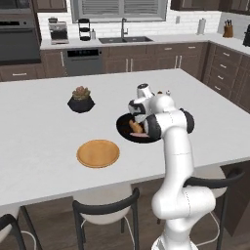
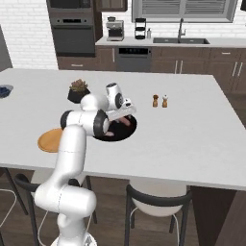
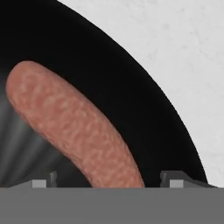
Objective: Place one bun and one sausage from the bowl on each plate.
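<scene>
The claw [image 3: 109,180] is held low inside the black bowl [image 3: 144,109], its tips spread apart on either side of a sausage [image 3: 74,131], not clamped.

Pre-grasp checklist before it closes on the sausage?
1. Sausage between the two fingertips: ok, it runs down between them.
2. Gripper open: ok, tips stand either side of the sausage.
3. Hand inside the black bowl: ok.
4. Bun out of the jaws' way: cannot tell.
5. Orange plate ready to receive: ok, nothing on it.
6. Blue plate located: cannot tell.
</scene>
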Available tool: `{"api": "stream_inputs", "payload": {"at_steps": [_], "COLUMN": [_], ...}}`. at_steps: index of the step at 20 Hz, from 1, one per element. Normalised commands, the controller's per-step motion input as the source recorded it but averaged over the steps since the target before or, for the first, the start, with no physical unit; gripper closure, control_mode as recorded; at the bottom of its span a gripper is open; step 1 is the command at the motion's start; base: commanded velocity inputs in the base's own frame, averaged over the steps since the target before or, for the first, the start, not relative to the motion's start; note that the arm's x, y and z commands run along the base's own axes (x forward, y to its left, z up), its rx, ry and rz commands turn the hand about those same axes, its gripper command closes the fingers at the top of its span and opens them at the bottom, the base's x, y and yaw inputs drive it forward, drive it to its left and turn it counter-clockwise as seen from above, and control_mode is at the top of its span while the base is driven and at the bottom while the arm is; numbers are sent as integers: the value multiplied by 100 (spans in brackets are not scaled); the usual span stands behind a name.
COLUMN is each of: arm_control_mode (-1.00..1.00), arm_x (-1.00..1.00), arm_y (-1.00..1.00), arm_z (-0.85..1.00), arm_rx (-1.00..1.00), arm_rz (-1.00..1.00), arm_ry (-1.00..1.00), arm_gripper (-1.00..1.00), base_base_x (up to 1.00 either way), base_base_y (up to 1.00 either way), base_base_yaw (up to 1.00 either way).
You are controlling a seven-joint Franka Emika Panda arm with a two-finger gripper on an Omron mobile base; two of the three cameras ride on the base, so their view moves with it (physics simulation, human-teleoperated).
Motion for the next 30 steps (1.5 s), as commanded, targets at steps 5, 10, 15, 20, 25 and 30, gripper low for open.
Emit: {"api": "stream_inputs", "payload": {"at_steps": [5, 10, 15, 20, 25, 30], "arm_control_mode": [-100, -100, -100, -100, -100, -100], "arm_x": [0, -18, -62, -100, -100, -100], "arm_y": [-7, -15, 0, 5, 70, 100], "arm_z": [-68, -78, 39, 100, 52, 33], "arm_rx": [-11, -6, 2, 8, 11, 11], "arm_rz": [0, 0, 2, 0, 1, 4], "arm_ry": [0, 1, 0, 2, 3, 4], "arm_gripper": [100, 100, 100, 100, 100, 100], "base_base_x": [0, 0, 0, 0, 0, 0], "base_base_y": [0, 0, 0, 0, 0, 0], "base_base_yaw": [0, 0, 0, 0, 0, 0]}}
